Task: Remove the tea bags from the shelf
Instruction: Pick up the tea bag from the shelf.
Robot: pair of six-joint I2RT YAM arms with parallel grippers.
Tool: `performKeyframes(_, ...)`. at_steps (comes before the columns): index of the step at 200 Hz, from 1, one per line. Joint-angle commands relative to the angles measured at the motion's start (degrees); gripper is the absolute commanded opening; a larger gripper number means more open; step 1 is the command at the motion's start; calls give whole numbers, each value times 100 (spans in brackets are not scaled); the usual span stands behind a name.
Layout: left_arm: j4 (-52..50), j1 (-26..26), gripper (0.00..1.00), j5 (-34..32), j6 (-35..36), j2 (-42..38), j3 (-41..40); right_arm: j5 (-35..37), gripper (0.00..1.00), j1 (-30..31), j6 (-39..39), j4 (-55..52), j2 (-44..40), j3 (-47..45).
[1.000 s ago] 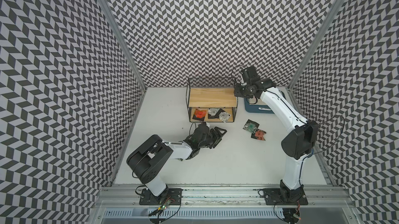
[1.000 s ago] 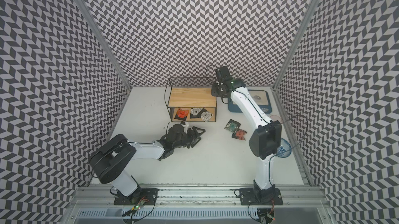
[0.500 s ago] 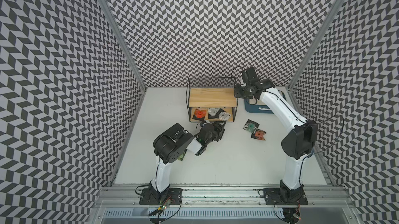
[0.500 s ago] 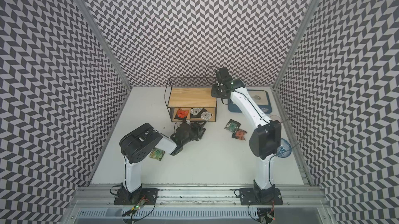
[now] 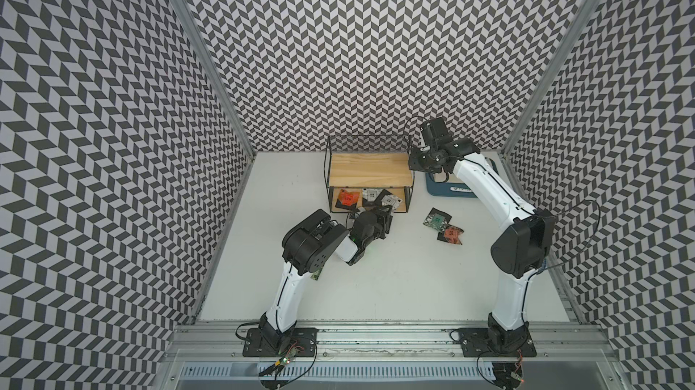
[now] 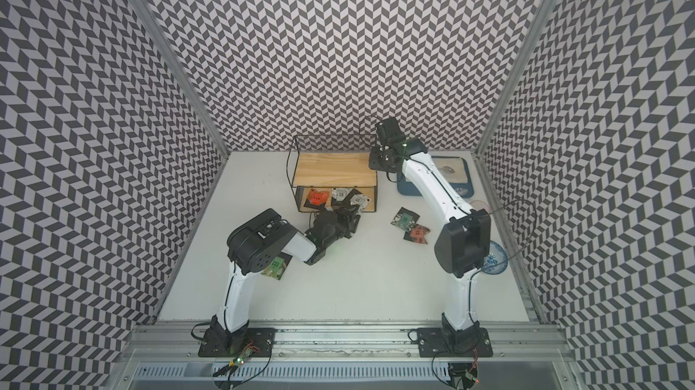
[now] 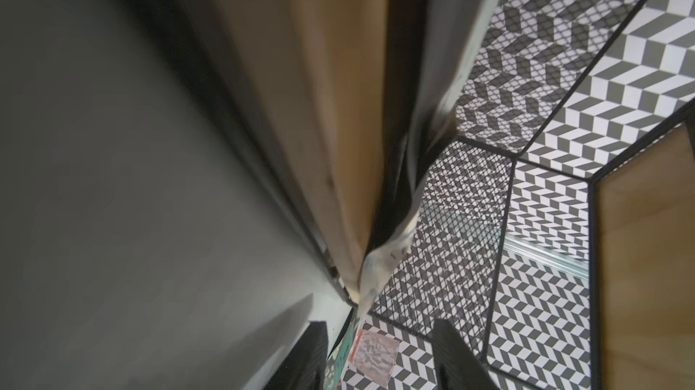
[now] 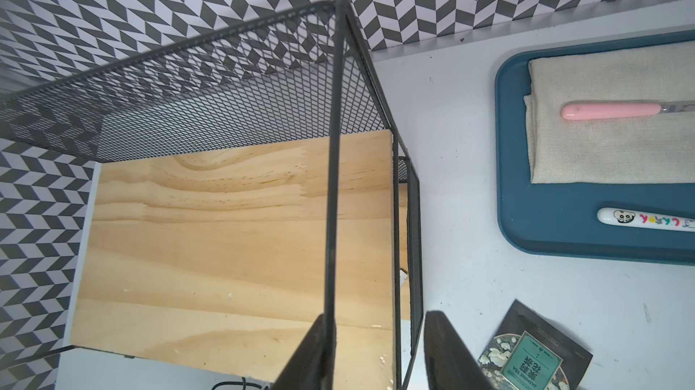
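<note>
Table (image 5: 395, 286): carrying the shelf at its far edge and three tea bags (image 6: 405, 218) already out: a teal sachet (image 5: 436, 218) and a red sachet (image 5: 451, 234) just beside each other, and a light green sachet (image 6: 275, 267) lying partly under the left arm.
Shelf (image 5: 368, 168): upper board lying bare; lower tier holding an orange-red sachet (image 5: 346, 197), a silver sachet (image 5: 370, 193) and, nearest the front wire, a white sachet (image 5: 391, 201).
Right claw (image 8: 378, 316): jaws standing apart astride the top wire at the shelf's end, apparently steadying the rack; it should be bracing against any forward pull.
Left claw (image 5: 384, 215): reaching low into the lower tier's front, jaws half apart with a sachet's edge lying between them; no firm grip is showing yet.
White sachet: probably the one being taken; the fingers should be staying level with the board, biting well onto the black border, then drawing straight forward, clear of the upper board and the neighbouring sachets.
</note>
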Motion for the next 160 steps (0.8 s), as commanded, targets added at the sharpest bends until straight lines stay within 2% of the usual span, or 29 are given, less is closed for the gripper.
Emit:
performKeyframes(1, -16, 68, 47, -19, -43, 275, 119, 64, 42, -44, 29, 110, -244, -96)
performKeyframes(29, -70, 68, 40, -40, -70, 273, 136, 39, 41, -48, 35, 110, -227, -90)
performKeyframes(63, -28, 60, 38, 34, -91, 280, 168, 19, 38, -51, 35, 110, -210, -66)
performKeyframes(131, -8, 33, 27, 114, -55, 237, 235, 48, 38, -44, 56, 90, -201, -70)
performKeyframes(147, -61, 35, 17, 136, -28, 217, 239, 55, 38, -49, 57, 92, -201, -77)
performKeyframes(160, -62, 33, 15, 149, -16, 214, 241, 47, 38, -44, 68, 88, -208, -79)
